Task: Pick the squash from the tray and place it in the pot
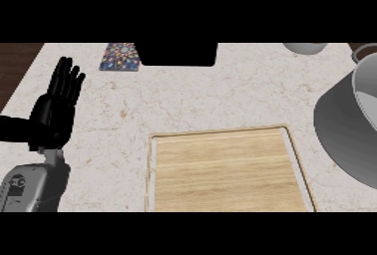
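**kitchenbot_fan:** ok so what am I looking at here? Where's the squash?

**greyarm42:** honestly can't spot it anywhere in the head view. The wooden tray point(228, 172) sits low in the middle of the marble counter point(221, 94) and all I see on it is bare wood grain. If the squash is somewhere, it's hidden or out of view, can't tell which.

**kitchenbot_fan:** and the pot?

**greyarm42:** big grey pot point(352, 124) at the right edge, partly cut off by the border. You can see its dark outer wall and a bit of the lighter rim up top. It's just beside the tray's right side, not touching as far as I can make out. What's inside it isn't visible from here.

**kitchenbot_fan:** hands?

**greyarm42:** left hand point(57, 104) is at the left side of the view, fingers straight and pointing up, holding nothing, held over the counter. Right hand doesn't show at all.

**kitchenbot_fan:** anything else on there?

**greyarm42:** a little colourful patterned card point(120, 57) near the top left, a black rectangular cutout point(179, 54) next to it, and a small grey cup point(305, 48) peeking in at the top right.
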Robot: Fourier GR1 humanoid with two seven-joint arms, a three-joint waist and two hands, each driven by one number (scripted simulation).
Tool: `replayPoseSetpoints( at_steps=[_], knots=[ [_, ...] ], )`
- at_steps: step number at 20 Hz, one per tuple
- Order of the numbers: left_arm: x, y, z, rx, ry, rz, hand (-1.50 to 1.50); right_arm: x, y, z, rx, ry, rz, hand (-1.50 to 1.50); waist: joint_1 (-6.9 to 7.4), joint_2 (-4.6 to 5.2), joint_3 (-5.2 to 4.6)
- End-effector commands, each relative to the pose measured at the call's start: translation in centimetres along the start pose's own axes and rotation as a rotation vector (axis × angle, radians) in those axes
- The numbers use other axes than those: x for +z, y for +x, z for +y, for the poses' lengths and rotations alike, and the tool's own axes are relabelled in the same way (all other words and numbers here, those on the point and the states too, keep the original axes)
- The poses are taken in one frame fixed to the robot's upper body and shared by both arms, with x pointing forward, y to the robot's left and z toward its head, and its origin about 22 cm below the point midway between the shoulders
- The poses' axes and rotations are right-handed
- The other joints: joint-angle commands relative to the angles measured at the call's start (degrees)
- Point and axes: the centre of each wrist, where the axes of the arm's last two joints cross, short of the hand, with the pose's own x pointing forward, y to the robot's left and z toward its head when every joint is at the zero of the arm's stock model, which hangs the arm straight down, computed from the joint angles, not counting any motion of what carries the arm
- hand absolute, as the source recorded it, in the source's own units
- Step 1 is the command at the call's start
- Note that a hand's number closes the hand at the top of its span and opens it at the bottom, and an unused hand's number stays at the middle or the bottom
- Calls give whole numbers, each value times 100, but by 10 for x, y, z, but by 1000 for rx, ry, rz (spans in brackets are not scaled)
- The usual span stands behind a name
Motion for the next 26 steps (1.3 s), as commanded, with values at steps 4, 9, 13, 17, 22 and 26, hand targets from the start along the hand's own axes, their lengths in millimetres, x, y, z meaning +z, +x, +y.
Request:
replayPoseSetpoints(
  at_steps=[4,9,13,17,22,26],
  knots=[
    [-7,-6,5,-3,-8,-19,0,-21,-62,19,16,63,28,150,45,23,6],
    [-9,7,-3,-5,-38,-22,0,-19,-71,40,-116,260,177,150,97,37,8],
    [-6,9,-7,-1,-28,-3,0,-30,-65,69,-171,374,123,-150,93,18,9],
    [-7,4,1,-8,-13,-12,0,-36,-70,63,-239,347,5,-150,14,5,5],
    [-5,2,5,-14,3,1,0,-49,-65,64,-477,211,-36,-150,-30,-21,-1],
    [-2,-7,4,-8,8,-6,0,-46,-74,60,-606,156,85,-150,-47,-8,-5]
  ],
)
